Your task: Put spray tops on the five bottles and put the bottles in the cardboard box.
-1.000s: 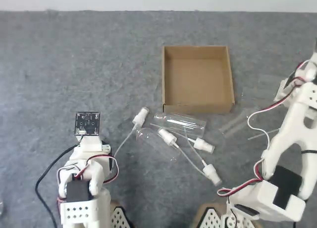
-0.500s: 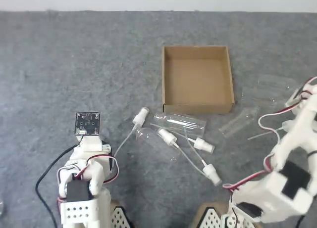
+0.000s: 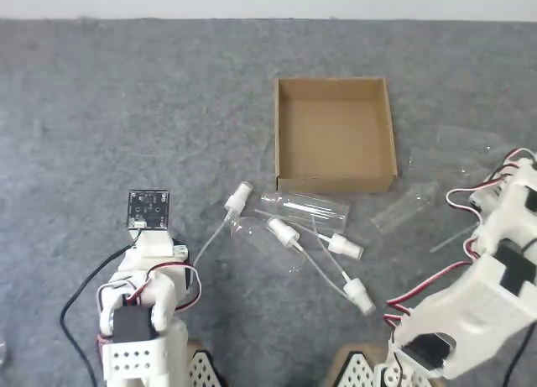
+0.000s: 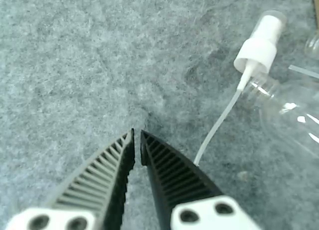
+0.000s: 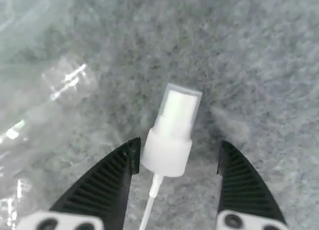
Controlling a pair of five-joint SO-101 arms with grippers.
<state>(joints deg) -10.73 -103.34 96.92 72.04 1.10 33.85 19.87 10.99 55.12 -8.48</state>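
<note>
White spray top (image 5: 169,140) sits, cap seemingly outward, between right gripper's (image 5: 179,142) spread jaws; left gripper's (image 4: 137,135) jaws closed.

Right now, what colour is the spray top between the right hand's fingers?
White plastic spray top; best in right wrist view.

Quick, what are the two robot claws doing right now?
Left gripper: shut, holding nothing.
Right gripper: open, a spray top between its fingers.
</note>
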